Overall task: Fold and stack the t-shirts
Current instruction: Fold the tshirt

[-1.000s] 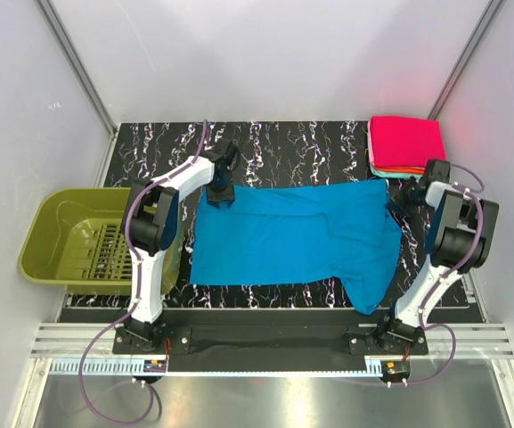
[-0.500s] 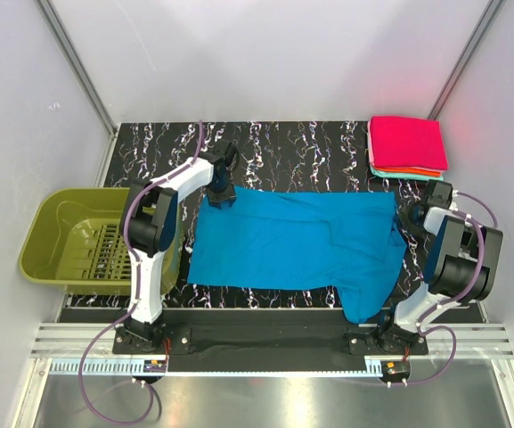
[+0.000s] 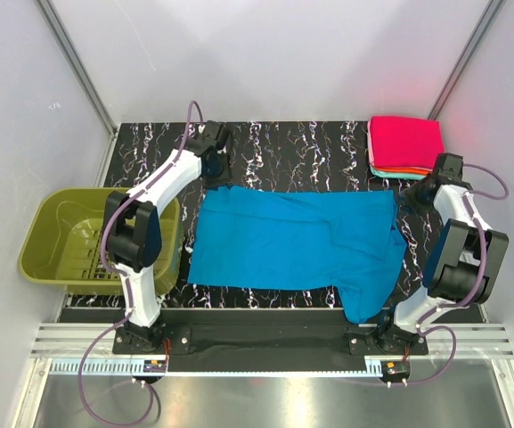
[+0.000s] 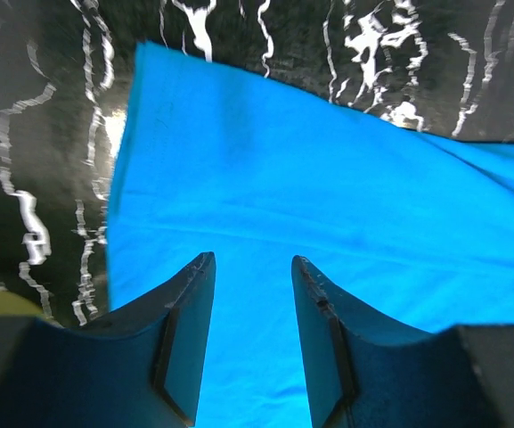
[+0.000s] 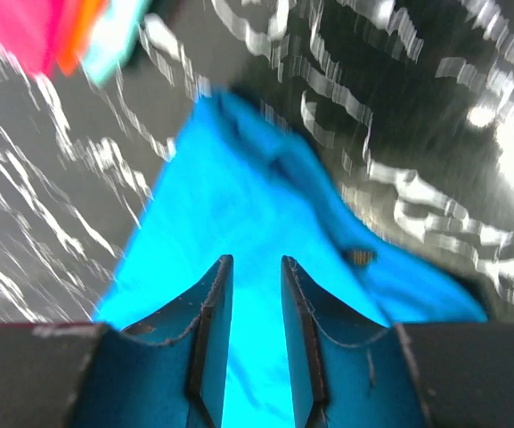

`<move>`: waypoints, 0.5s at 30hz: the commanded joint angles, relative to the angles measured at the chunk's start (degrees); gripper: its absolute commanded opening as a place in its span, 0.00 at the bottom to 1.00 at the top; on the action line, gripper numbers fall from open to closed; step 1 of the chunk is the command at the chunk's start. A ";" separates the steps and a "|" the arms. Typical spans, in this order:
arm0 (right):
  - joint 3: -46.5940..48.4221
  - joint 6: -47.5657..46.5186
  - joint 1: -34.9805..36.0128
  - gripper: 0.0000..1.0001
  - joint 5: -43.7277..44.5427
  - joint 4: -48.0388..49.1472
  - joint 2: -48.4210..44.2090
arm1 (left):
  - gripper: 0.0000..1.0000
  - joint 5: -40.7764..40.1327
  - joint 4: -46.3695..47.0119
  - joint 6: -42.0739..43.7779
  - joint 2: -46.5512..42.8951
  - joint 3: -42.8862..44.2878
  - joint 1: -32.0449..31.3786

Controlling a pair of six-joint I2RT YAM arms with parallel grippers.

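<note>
Top view, blue t-shirt (image 3: 283,241): spread flat across the middle of the table (image 3: 310,147), long side left to right; right end rumpled, one part drooping over the near edge.
Top view, folded stack (image 3: 405,141): at the far right corner, magenta on top, orange and pale teal edges beneath; apart from the blue one.
Top view, basket (image 3: 38,241): olive, on the table's left end, overhanging the edge.
Top view, left gripper (image 3: 220,165): above the shirt's far left corner.
Top view, right gripper (image 3: 424,193): just off the shirt's far right corner, between it and the stack.
Left wrist view, left gripper (image 4: 252,267): jaws parted, nothing between them; hangs over smooth cloth of the blue t-shirt (image 4: 328,196), its corner lying flat on the table (image 4: 43,134).
Right wrist view, right gripper (image 5: 255,267): blurred; jaws a little apart, nothing seen pinched; bunched corner of the blue t-shirt (image 5: 239,196) below, folded stack (image 5: 52,36) at upper left.
Handling: light, limp, no stiffness; likely to sag and drag when lifted, and to slide easily on the glossy top.
Where to grip: probably both far corners at once, pinching the hem edge low against the table; rumpled right end best taken where a fold stands up.
Risk: catching two layers at the bunched side, or skewing the fold if one corner lifts alone.
</note>
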 commanded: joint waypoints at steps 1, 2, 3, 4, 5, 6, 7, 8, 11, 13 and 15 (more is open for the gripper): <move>1.93 -4.44 4.33 0.35 -0.58 -8.98 -3.33 | 0.44 -1.70 -2.18 4.30 -2.21 1.90 0.42; 1.67 -4.53 5.30 0.34 -0.57 -9.33 -3.69 | 0.43 -1.53 -2.36 4.57 -2.21 1.55 0.59; 0.89 -4.45 7.92 0.34 -0.66 -9.42 -4.04 | 0.41 -1.01 -2.28 4.74 -2.04 1.46 0.60; 0.62 -3.84 9.51 0.33 -0.49 -9.34 -4.39 | 0.40 1.00 -2.28 5.01 -1.60 1.29 0.42; 0.35 -3.57 11.18 0.32 -0.31 -9.33 -4.48 | 0.39 1.71 -2.01 5.01 -1.33 1.02 0.42; 0.26 -3.22 13.03 0.32 -0.14 -9.16 -4.22 | 0.38 1.90 -1.84 4.92 -0.98 1.02 0.07; 0.18 -2.34 15.48 0.31 -0.31 -8.81 -3.35 | 0.36 1.98 -1.66 5.01 0.15 1.19 -0.02; 0.00 -1.99 16.38 0.31 -0.83 -8.02 -2.64 | 0.35 1.99 -1.14 5.10 1.03 1.98 -0.02; -0.62 -1.46 17.09 0.31 -1.46 -2.76 -0.01 | 0.33 1.90 -1.31 5.18 5.69 5.40 -0.11; 0.87 -3.63 17.09 0.31 -1.19 -1.08 2.27 | 0.33 1.81 -1.31 5.27 8.41 6.81 -0.02; 2.97 -6.10 16.83 0.33 0.82 -1.16 3.16 | 0.33 1.63 -1.40 5.27 9.82 8.49 0.16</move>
